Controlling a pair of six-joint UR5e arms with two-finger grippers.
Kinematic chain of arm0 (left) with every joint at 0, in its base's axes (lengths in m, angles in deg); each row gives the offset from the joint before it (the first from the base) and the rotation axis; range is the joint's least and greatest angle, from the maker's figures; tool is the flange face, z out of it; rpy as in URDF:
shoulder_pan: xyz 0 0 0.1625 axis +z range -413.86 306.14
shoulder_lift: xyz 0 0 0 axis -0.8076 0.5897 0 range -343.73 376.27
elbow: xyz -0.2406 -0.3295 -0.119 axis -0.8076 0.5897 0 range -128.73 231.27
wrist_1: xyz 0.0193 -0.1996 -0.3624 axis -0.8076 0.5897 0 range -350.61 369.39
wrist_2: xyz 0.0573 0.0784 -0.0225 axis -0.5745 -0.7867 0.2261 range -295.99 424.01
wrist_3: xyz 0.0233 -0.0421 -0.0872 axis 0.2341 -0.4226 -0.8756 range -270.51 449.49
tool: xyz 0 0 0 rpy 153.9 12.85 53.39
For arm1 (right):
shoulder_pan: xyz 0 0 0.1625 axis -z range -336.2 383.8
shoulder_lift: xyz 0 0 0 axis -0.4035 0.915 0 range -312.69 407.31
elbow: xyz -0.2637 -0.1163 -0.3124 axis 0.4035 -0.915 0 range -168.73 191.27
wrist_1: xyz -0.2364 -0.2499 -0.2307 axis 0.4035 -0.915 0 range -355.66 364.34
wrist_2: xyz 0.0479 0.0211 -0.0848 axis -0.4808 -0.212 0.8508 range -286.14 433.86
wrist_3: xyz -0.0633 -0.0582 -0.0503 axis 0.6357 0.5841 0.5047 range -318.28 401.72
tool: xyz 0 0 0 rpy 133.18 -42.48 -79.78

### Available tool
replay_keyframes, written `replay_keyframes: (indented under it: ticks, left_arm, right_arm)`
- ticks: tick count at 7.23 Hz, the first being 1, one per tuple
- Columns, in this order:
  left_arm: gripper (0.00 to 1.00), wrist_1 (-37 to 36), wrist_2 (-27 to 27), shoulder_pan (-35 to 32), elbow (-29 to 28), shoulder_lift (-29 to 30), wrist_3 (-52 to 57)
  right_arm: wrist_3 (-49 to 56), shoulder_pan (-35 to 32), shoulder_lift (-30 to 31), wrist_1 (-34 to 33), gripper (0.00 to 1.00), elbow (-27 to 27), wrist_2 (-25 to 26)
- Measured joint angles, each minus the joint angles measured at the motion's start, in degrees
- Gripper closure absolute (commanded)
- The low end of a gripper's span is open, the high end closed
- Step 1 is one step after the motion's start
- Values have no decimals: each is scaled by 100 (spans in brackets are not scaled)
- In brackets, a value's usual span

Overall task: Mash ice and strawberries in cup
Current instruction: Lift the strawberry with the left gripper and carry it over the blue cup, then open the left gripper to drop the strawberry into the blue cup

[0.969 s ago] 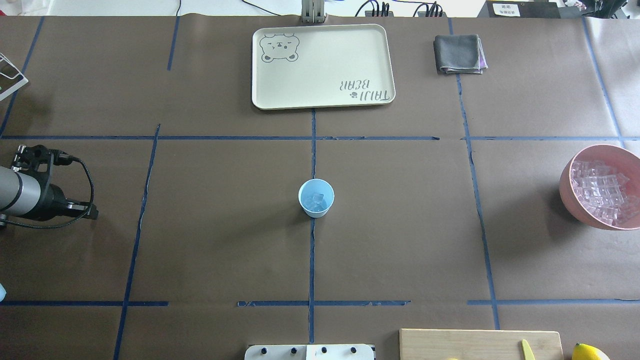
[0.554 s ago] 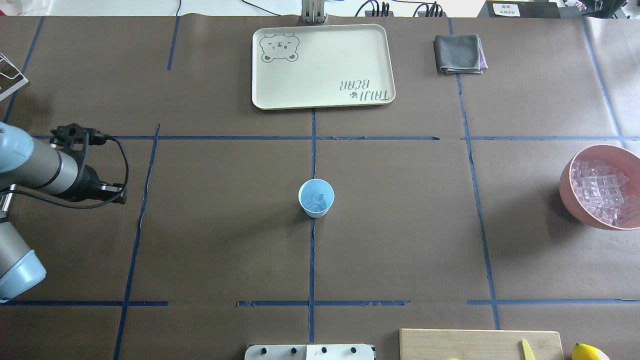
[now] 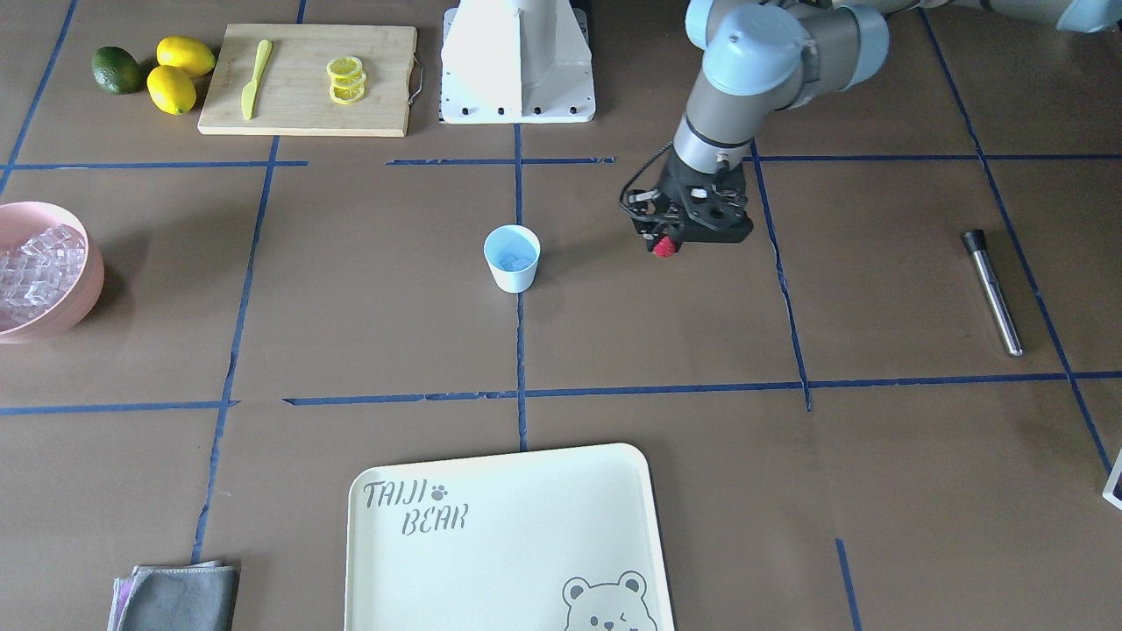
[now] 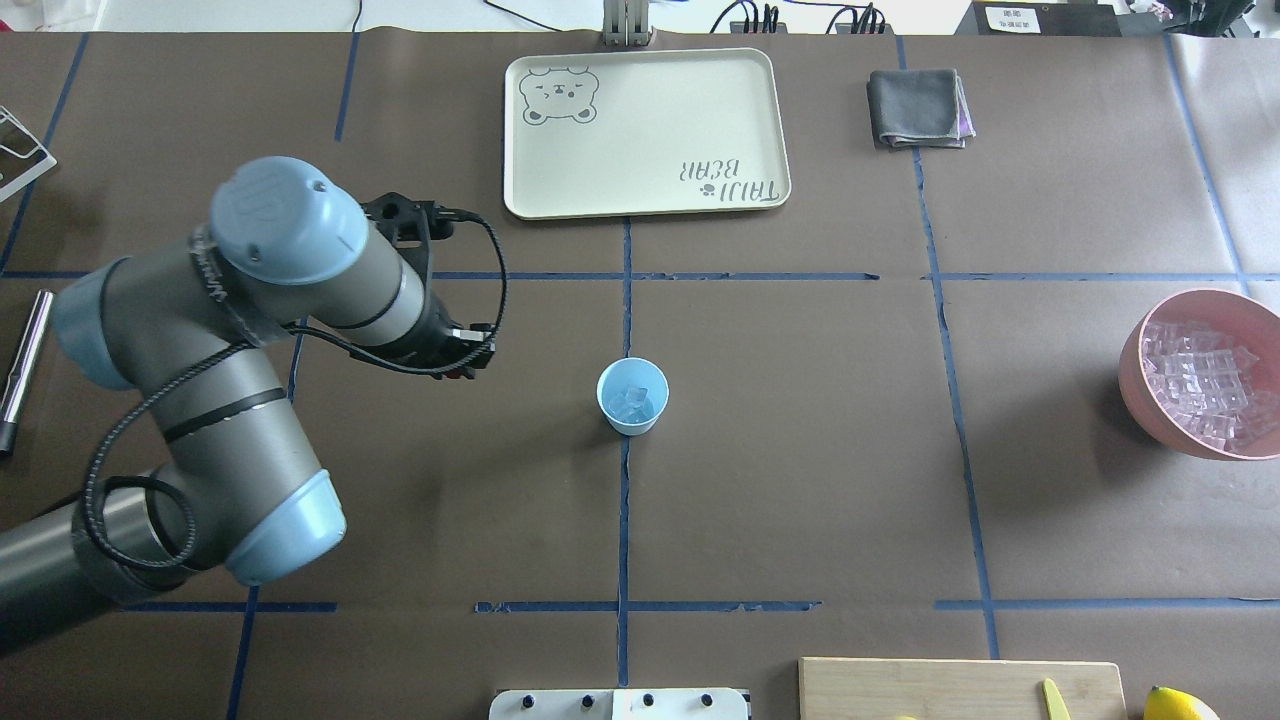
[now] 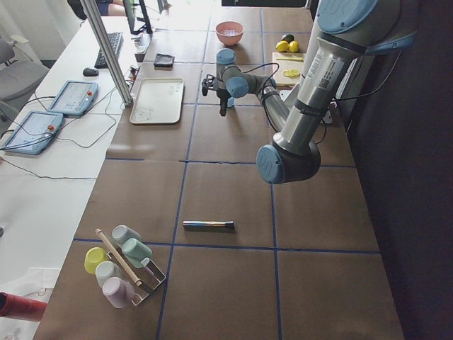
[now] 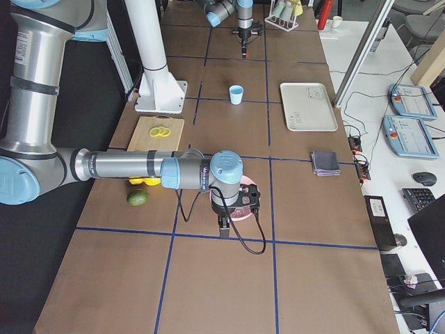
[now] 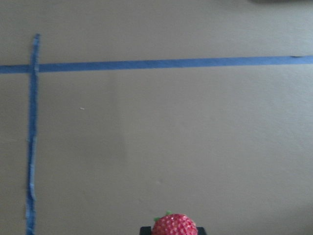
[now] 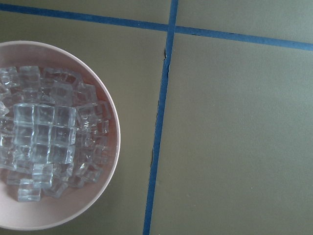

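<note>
the left gripper (image 3: 668, 244) is hovering above the table near the cup (image 3: 512, 273), apart from it on the robot's left, and its fingers are clenching the strawberry (image 7: 174, 226), which is showing red at the fingertips. the cup is standing upright on the blue tape line at the table's middle, with the ice (image 4: 632, 400) lying inside it. the right gripper (image 6: 224, 228) is hanging beside the pink bowl (image 4: 1135, 372) of more clear cubes; it is showing only in the side view, so i cannot tell how its fingers are standing. a metal rod (image 3: 992, 292) is lying well apart from the cup.
</note>
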State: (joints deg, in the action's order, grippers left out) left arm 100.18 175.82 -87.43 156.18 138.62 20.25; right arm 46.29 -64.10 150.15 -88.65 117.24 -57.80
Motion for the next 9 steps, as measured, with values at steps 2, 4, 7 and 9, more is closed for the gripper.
replay_keyframes:
  ticks: [2, 4, 7, 9]
  left_arm:
    - [92, -36, -321, 393, -568, 870, -629]
    - [59, -25, -426, 527, -1059, 1399, -866]
    - [0, -14, -436, 613, -1284, 1646, -1035]
    - [0, -30, -425, 621, -1290, 1630, -1149]
  right_arm:
    - [0, 0, 0, 0, 1, -1, 0]
    - [0, 0, 6, 0, 1, 4, 0]
    - [0, 0, 7, 0, 0, 21, 0]
    - [0, 0, 7, 0, 0, 23, 0]
